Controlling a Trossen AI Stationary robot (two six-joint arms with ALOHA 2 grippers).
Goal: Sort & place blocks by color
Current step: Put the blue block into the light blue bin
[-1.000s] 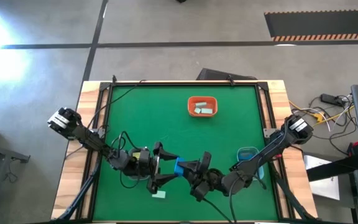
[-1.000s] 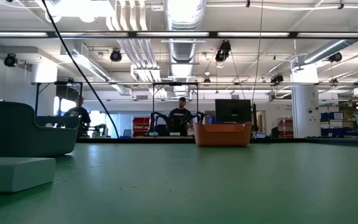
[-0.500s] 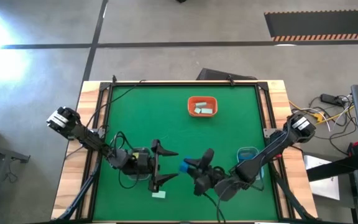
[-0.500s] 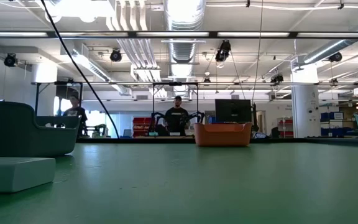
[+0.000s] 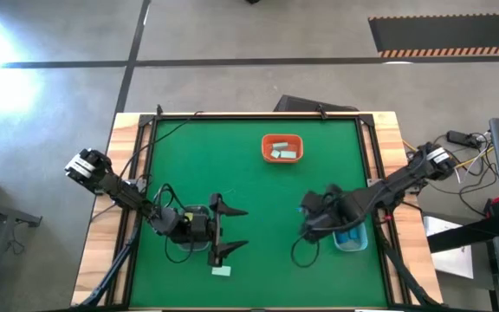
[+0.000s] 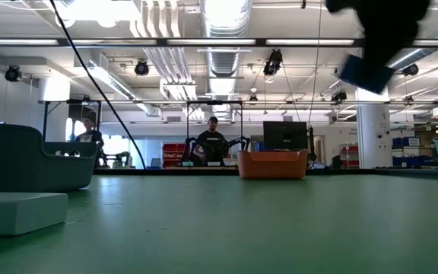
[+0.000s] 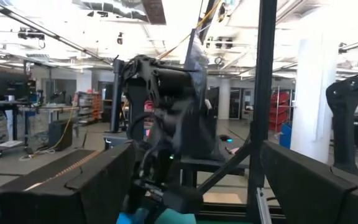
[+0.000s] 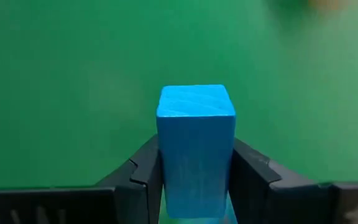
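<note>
Right claw [image 8: 196,180] clamped on a blue block [image 8: 196,146], held upright between both fingers, above bare green tabletop [image 5: 249,182] just beside the bluish bin [image 5: 351,236]. Left claw [image 5: 229,229] spread wide, empty, near a mint block [image 5: 222,271] lying loose on the tabletop. Likely risks: block slipping from a shallow pinch during the swing, or striking the bin rim and bouncing out. Orange tray [image 5: 281,147] held three pale mint blocks. Bluish bin contents partly hidden by the arm. Grey bin [image 6: 29,156] contents not visible.
</note>
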